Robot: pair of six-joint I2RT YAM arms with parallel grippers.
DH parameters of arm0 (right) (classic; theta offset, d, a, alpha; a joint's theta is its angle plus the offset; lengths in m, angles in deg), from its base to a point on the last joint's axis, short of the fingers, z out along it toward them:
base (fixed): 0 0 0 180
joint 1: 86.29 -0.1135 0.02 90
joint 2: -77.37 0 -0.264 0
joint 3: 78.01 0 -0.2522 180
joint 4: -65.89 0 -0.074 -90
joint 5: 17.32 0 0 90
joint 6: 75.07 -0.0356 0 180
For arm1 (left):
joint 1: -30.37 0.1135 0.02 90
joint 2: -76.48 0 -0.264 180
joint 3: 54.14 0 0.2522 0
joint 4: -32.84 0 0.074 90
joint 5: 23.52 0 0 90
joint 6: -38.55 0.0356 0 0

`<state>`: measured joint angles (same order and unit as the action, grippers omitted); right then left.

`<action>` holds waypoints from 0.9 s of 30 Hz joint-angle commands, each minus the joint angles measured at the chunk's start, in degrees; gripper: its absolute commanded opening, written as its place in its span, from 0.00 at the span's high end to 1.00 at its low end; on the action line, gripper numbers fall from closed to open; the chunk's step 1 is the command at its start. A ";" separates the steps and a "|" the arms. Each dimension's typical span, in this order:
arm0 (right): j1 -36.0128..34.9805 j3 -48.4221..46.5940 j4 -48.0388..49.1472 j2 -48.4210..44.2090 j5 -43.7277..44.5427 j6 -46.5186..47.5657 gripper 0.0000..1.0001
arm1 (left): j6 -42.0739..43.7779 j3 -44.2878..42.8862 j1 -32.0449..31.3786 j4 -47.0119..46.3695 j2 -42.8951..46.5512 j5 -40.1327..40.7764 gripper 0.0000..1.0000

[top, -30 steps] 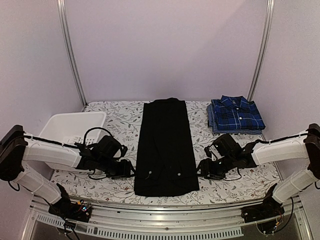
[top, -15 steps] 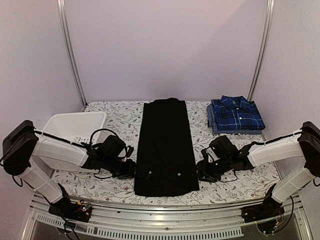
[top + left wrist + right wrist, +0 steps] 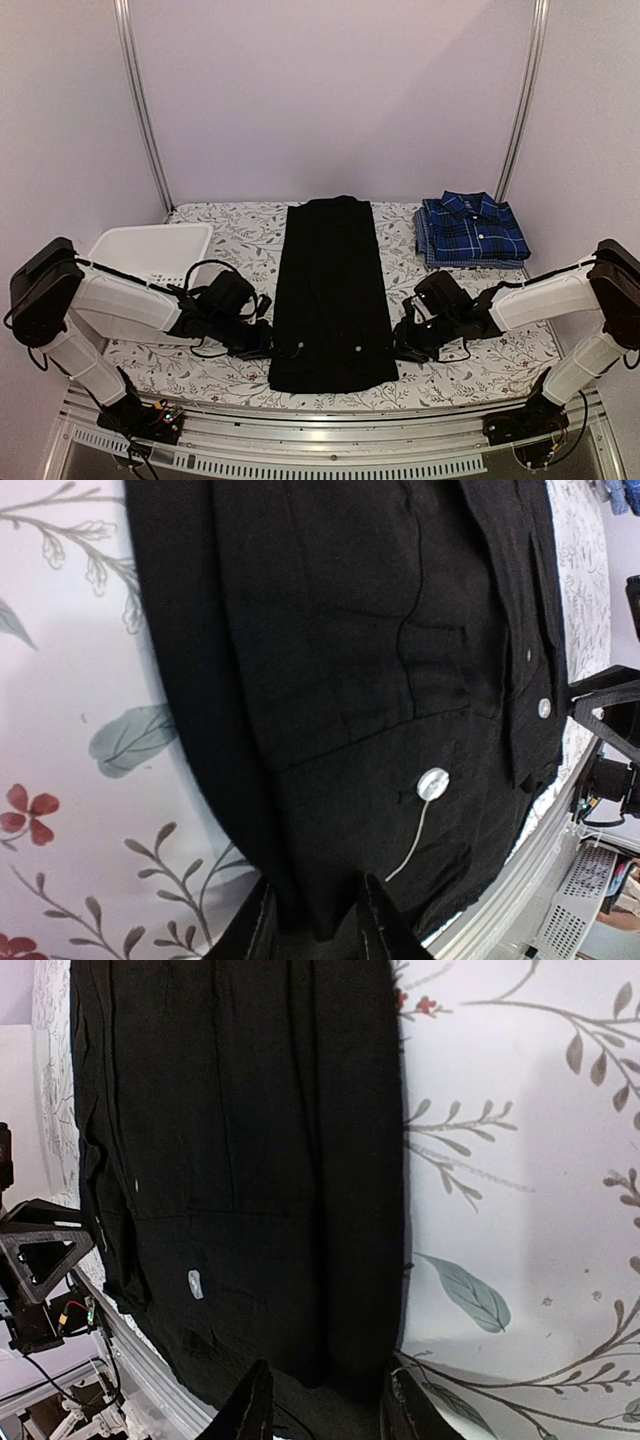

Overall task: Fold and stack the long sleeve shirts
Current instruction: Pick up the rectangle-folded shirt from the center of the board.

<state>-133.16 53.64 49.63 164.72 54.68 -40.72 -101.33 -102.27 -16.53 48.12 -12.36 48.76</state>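
Note:
A black long sleeve shirt (image 3: 333, 290) lies folded into a long strip down the middle of the floral table, pale buttons near its front end. My left gripper (image 3: 262, 340) is low at the strip's front left edge. In the left wrist view the fingers straddle that cloth edge (image 3: 350, 680), narrowly open (image 3: 316, 885). My right gripper (image 3: 403, 345) mirrors it at the front right edge. Its fingers stand apart (image 3: 327, 1370) with the black cloth (image 3: 250, 1160) between them. A folded blue plaid shirt (image 3: 472, 230) rests at the back right.
A white slotted basket (image 3: 150, 232) stands at the left, just behind my left arm. The table's metal front rail (image 3: 330, 415) runs close below the shirt's front hem. Walls and upright posts enclose the back and sides.
Both grippers have slid inward onto the black shirt's front side edges, and their fingers have narrowed around the cloth. The shirts have not moved.

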 commanded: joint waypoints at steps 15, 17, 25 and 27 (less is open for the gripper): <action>-0.92 -3.33 -1.65 3.30 0.92 1.27 0.97 | -0.21 -0.38 -1.25 4.60 -1.24 -2.40 0.93; -1.42 -3.38 -1.92 2.94 0.80 1.39 1.00 | -0.22 -0.42 -1.52 5.21 -0.64 -2.47 0.97; -4.80 -3.54 -4.46 -0.67 0.64 -0.98 1.00 | -0.08 -1.90 -3.46 11.86 4.11 -1.52 1.00; -4.85 -4.06 -5.76 -2.06 1.71 -1.35 1.00 | -0.21 -2.12 -3.53 13.45 6.02 -0.80 1.00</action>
<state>-137.16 51.30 46.48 166.18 55.19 -40.79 -101.84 -103.01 -18.91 56.12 -10.33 47.17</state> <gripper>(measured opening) 0.007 0.006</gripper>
